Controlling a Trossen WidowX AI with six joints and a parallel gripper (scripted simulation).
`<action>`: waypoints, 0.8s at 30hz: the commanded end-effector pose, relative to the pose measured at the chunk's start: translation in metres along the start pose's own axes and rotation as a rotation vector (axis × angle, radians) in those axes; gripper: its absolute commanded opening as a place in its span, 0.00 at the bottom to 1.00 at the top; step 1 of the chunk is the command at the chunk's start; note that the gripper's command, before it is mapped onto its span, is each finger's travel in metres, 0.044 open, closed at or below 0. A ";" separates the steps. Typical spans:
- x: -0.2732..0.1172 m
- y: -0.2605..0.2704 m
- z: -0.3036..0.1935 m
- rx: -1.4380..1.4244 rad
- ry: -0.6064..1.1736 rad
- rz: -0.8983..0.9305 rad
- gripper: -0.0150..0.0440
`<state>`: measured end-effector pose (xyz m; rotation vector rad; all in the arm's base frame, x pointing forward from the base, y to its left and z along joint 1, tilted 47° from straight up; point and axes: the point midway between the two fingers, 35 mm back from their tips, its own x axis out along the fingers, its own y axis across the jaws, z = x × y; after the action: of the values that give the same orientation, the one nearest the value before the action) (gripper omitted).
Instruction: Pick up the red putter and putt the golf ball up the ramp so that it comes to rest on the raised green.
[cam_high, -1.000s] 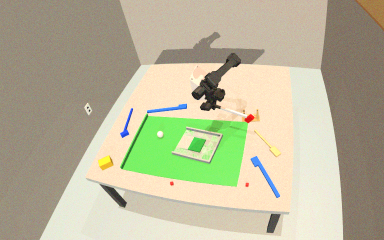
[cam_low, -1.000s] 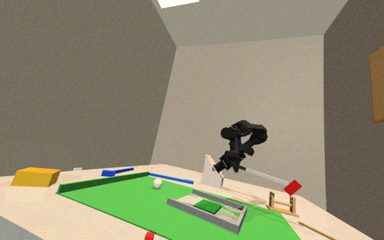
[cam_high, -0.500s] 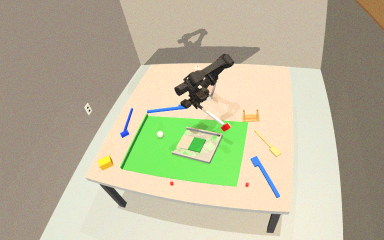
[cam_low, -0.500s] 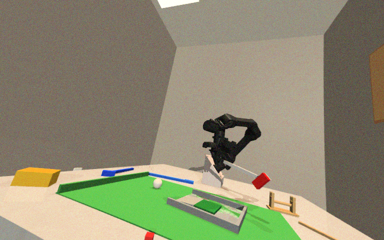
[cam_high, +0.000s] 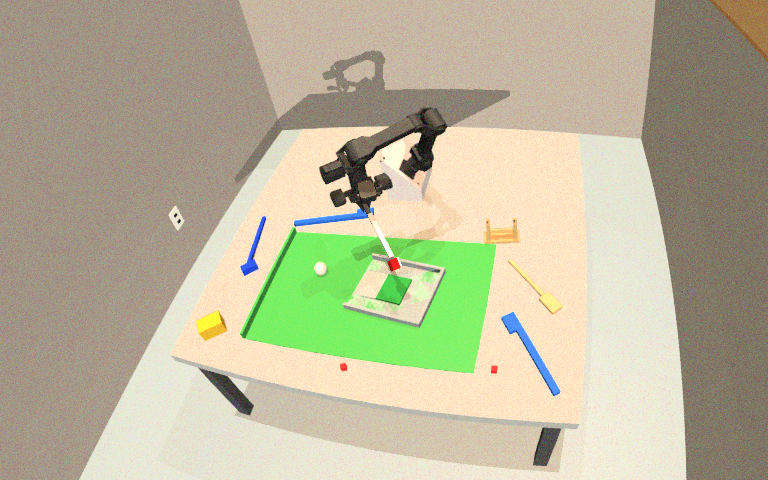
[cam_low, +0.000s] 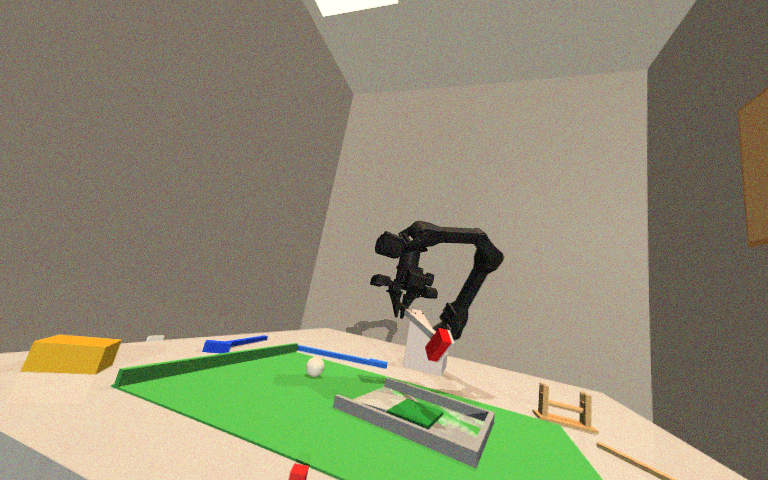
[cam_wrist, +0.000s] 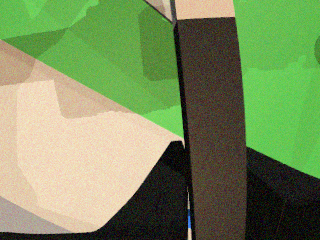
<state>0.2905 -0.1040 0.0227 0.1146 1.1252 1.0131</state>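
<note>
A bare test room is being shown. A single worktop (cam_high: 526, 169) is being enclosed by plain grey walls (cam_high: 113, 113), and a wall socket (cam_high: 176, 217) is being seen.
</note>
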 end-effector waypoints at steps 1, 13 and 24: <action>-0.003 -0.016 -0.018 0.097 0.005 -0.009 0.25; -0.003 -0.057 -0.087 0.407 0.033 -0.019 0.25; 0.006 -0.083 -0.159 0.686 0.056 -0.004 0.25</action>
<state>0.2268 -0.2008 -0.0895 0.5822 1.4606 0.6377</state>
